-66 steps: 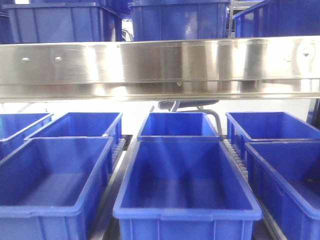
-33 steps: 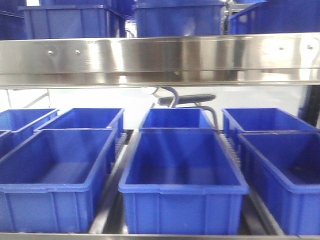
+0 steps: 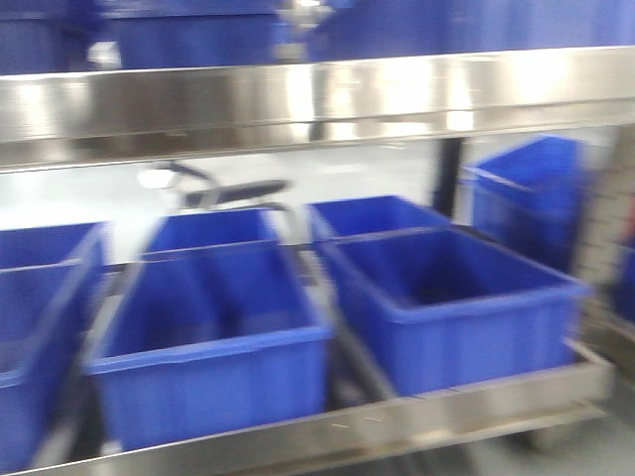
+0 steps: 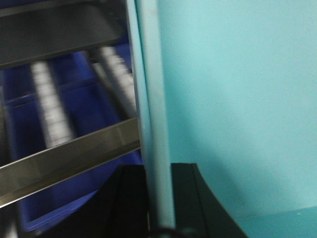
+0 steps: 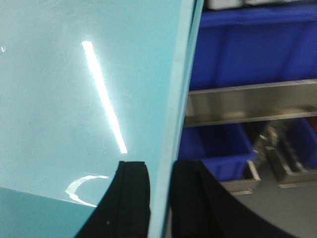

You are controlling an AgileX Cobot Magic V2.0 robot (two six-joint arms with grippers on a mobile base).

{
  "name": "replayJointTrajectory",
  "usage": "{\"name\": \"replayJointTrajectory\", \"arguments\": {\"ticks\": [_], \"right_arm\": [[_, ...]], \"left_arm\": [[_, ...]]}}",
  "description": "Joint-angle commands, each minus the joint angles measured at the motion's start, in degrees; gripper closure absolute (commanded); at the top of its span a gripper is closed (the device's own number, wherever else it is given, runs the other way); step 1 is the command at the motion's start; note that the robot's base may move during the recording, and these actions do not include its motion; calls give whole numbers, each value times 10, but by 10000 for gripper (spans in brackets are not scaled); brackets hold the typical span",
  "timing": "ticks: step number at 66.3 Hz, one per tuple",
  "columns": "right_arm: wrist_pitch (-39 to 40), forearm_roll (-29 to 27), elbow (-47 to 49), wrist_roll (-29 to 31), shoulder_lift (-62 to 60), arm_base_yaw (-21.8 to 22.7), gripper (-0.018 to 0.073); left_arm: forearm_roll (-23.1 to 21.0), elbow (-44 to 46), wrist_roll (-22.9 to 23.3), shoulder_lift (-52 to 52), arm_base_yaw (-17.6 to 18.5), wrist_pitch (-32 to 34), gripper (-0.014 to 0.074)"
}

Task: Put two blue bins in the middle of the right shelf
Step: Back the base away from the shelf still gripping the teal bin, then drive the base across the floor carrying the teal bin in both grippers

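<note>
The left gripper [image 4: 158, 173] and right gripper [image 5: 161, 168] each pinch a teal bin [image 4: 237, 99] wall.

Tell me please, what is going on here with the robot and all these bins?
Both grippers are shut on a thin turquoise wall, seemingly a bin's side: the left gripper in its wrist view, the right gripper in its own. Whether it is one and the same bin, I cannot tell. Ahead, in a blurred front view, a steel shelf carries rows of blue bins.
</note>
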State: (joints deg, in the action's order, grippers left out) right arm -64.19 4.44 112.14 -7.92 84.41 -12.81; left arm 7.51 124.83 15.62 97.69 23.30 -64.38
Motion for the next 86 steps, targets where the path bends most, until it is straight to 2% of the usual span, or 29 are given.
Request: {"name": "replayJointTrajectory", "arguments": {"ticks": [1,86], "right_arm": [[46,-48,9,11,-9,-4,724],[46,-48,9,11,-9,-4,724]], "left_arm": [[-18,11,-4,-5,6,84,708],[-18,11,-4,-5,6,84,708]]}}
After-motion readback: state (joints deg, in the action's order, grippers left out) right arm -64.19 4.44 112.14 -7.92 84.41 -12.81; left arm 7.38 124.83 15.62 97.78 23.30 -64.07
